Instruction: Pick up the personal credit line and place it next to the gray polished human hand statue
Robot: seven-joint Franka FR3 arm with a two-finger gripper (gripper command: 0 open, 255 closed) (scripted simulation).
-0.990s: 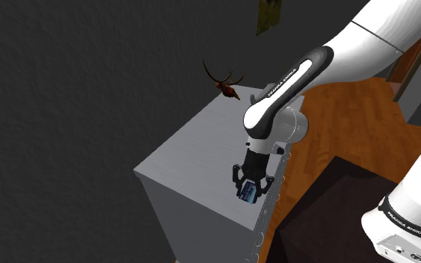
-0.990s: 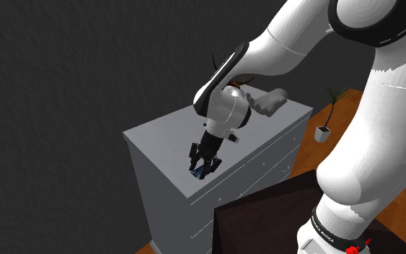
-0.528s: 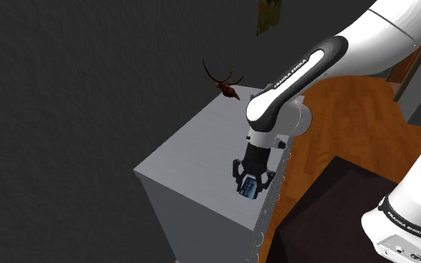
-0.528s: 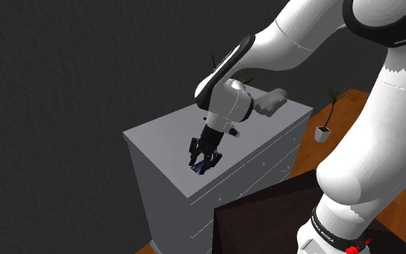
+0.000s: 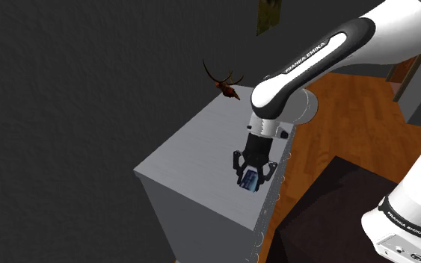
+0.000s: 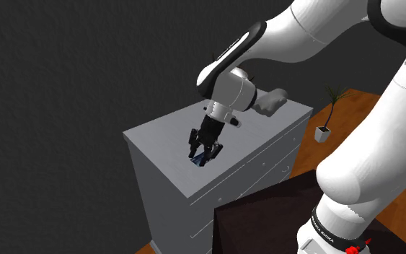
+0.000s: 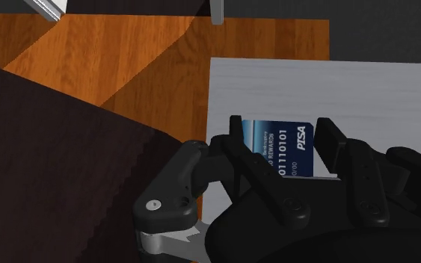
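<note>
Wrist view: gripper point(image 7: 281, 134) clasps card point(image 7: 273, 147)

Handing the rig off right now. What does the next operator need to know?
Gripper: shut on the card, low over the dresser, by its drawer-side edge.
Statue: at the dresser's other end, well apart from the card.
Done: card grasped; it looks just off the top.
Left: carry it to the statue, set it down beside it, release.
</note>
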